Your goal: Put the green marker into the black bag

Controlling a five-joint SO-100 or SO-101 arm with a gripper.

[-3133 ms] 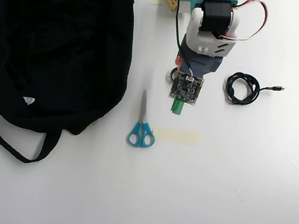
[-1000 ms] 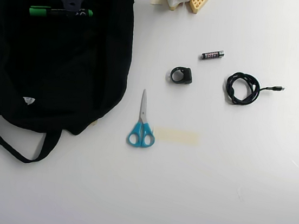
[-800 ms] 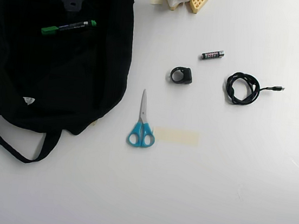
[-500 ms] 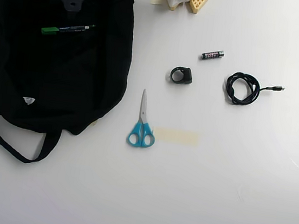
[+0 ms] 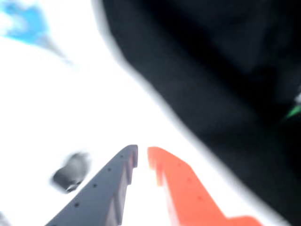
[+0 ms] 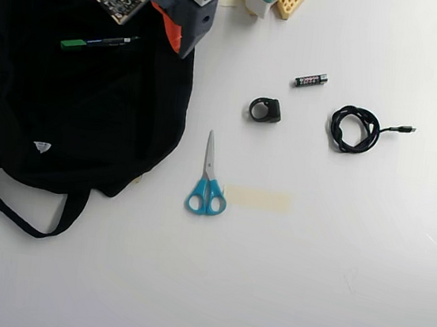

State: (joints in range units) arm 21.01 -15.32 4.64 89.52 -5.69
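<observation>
Black bag (image 6: 74,106) carrying your green marker (image 6: 98,41) on top, your gripper (image 6: 178,47) empty at its right edge, fingers nearly closed, scissors (image 6: 207,182) beside.

The picture is blurry. The gripper (image 5: 142,157) (one grey finger, one orange) is nearly closed over the white table (image 5: 70,108), beside the black bag (image 5: 211,70).

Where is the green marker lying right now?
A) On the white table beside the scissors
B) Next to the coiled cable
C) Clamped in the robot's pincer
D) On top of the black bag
D: in the overhead view the green marker lies on the black bag, apart from the pincer, which holds nothing.
</observation>
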